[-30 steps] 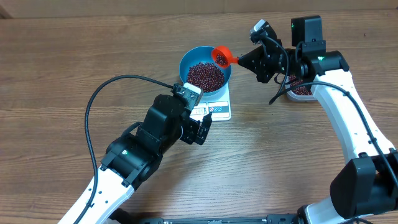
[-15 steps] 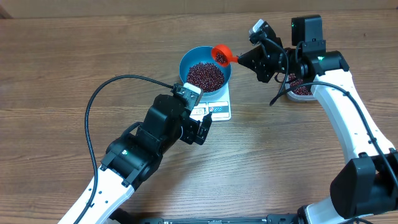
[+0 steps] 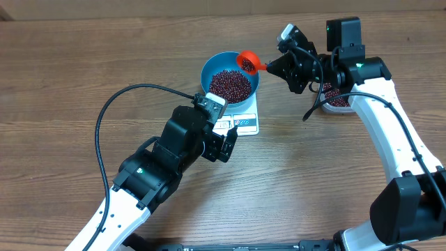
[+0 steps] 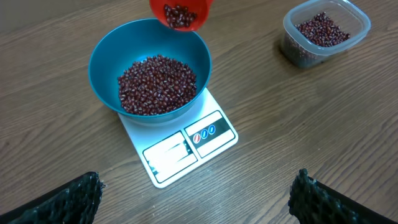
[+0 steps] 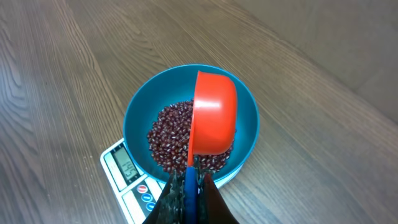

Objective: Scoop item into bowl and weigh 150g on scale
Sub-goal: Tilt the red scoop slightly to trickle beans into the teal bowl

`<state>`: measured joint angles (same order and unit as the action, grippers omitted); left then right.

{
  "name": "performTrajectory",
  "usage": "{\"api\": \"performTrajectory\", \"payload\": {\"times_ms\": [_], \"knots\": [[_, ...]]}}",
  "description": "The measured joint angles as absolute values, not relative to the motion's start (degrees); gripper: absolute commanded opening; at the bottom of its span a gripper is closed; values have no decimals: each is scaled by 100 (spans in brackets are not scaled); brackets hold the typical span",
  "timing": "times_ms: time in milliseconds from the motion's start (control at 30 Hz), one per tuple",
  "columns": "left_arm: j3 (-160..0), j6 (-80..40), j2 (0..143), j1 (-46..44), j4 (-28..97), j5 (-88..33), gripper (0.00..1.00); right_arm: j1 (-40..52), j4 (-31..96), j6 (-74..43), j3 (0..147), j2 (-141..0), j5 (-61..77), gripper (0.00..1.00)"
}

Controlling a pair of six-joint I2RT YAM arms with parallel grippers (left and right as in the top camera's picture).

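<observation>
Right gripper (image 5: 189, 180) is clamped on the scoop (image 3: 247, 61) handle. Left gripper (image 4: 194, 200) is held wide apart and empty, hovering near the scale (image 4: 186, 146) on its display side.

Beans (image 4: 157, 84) are heaped in the bowl (image 4: 102, 62), and the bowl is seated on the scale. A further load is carried in the scoop, which is tipped toward the bowl over its far rim. The remainder is left in the tub (image 4: 323, 31), well apart on the right arm's side.

Risks from here:
- Overshoot. The bowl is already well filled. If the scoop is dumped in one go, the target is likely passed, and beans are hard to take back out. The display cannot be read in any view, so the margin is unknown.
- Spill. The scoop is placed over the rim rather than over the centre, so beans can be bounced off the edge onto the table or the scale.
- False reading. If the bowl is touched by the scoop, the weight is distorted and the bowl may be shoved off centre.
- Handle slip. The handle is pinched thinly at its end, so the scoop may be rotated in the grip during the tilt.
- Left arm is parked close to the scale, so a small drift could load the platform.
</observation>
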<state>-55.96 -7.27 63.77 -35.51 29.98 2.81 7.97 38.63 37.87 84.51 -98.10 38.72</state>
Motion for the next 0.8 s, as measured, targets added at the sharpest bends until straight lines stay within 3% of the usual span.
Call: {"api": "performTrajectory", "payload": {"times_ms": [800], "knots": [[-5596, -727, 6377, -3551, 2998, 281, 100, 797, 4010, 4053, 8451, -9810, 3962, 4]]}}
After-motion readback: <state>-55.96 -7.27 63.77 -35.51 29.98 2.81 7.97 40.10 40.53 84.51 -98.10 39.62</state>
